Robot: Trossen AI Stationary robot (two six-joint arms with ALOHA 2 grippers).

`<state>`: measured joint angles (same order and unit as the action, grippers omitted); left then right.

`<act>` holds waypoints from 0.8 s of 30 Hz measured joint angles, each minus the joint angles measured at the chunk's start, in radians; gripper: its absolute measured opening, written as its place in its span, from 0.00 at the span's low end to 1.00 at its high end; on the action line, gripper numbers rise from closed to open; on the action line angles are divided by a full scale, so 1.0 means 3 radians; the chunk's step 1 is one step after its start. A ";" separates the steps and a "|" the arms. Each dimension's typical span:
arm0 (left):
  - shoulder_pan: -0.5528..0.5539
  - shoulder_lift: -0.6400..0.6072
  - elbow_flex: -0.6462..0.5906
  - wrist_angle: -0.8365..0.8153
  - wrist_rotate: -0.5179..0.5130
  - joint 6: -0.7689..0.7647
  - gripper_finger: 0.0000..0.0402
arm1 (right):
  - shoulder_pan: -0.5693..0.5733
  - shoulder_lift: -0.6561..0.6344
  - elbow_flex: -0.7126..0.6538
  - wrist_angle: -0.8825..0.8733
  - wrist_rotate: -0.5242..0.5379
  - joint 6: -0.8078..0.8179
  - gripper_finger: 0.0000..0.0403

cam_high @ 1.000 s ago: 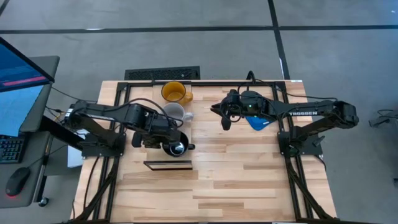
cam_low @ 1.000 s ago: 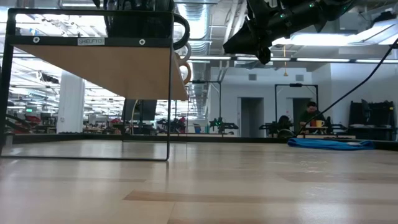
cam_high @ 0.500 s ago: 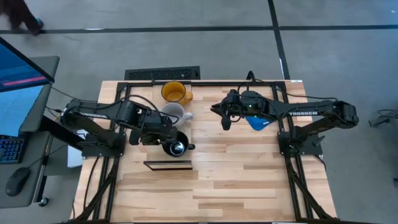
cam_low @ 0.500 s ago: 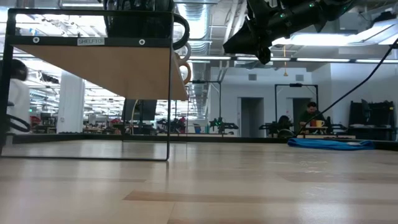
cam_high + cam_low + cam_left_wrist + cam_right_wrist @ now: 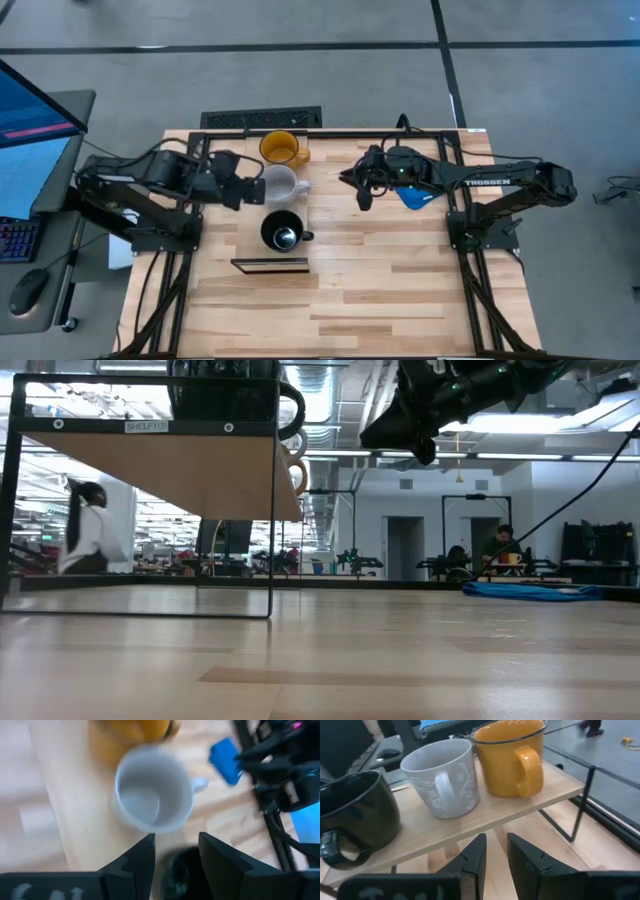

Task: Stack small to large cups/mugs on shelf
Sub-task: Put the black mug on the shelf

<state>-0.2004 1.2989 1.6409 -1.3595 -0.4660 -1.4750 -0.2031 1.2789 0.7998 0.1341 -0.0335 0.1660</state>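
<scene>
Three mugs stand in a row on the raised pale shelf (image 5: 530, 795): the yellow mug (image 5: 281, 148) at the far end, the white mug (image 5: 279, 184) in the middle, and the black mug (image 5: 283, 234) nearest the front of the table. All three sit upright with their handles pointing toward the right arm's side. The left gripper (image 5: 247, 182) hangs just beside the white mug, on the side away from its handle, with its fingers parted and nothing between them. It is clear of the black mug. The right gripper (image 5: 362, 192) hovers over the open tabletop (image 5: 380, 280), well apart from the shelf, its fingers close together with only a narrow gap and empty. A flat blue object (image 5: 411, 197) lies beneath that arm
</scene>
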 joint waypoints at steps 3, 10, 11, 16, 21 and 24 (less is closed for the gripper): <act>-0.0116 -0.0102 0.0000 0.0078 -0.0435 0.0466 0.35 | 0.0000 -0.0001 0.0000 0.0002 -0.0107 0.0003 0.24; -0.0522 -0.0318 0.0000 0.0125 -0.1204 0.1373 0.35 | 0.0000 0.0000 0.0000 0.0423 -0.0120 0.0213 0.24; -0.0592 -0.0342 0.0000 0.0114 -0.1325 0.1482 0.35 | 0.0000 0.0000 0.0000 0.0535 -0.0119 0.0261 0.24; -0.0993 -0.0462 -0.0003 -0.0031 -0.1750 0.1863 0.35 | 0.0000 -0.0001 0.0000 0.0980 -0.0118 0.0323 0.24; -0.1504 -0.0626 -0.0067 -0.0378 -0.2120 0.1880 0.35 | 0.0052 -0.0001 0.0000 0.1197 -0.0110 0.0493 0.24; -0.1831 -0.0812 -0.0254 -0.0456 -0.2264 0.1752 0.35 | 0.0123 -0.0001 0.0000 0.1258 -0.0112 0.0495 0.24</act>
<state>-0.7497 1.0552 1.5648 -1.4963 -1.1451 -0.9494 -0.1662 1.2785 0.7998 0.5114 -0.0672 0.3146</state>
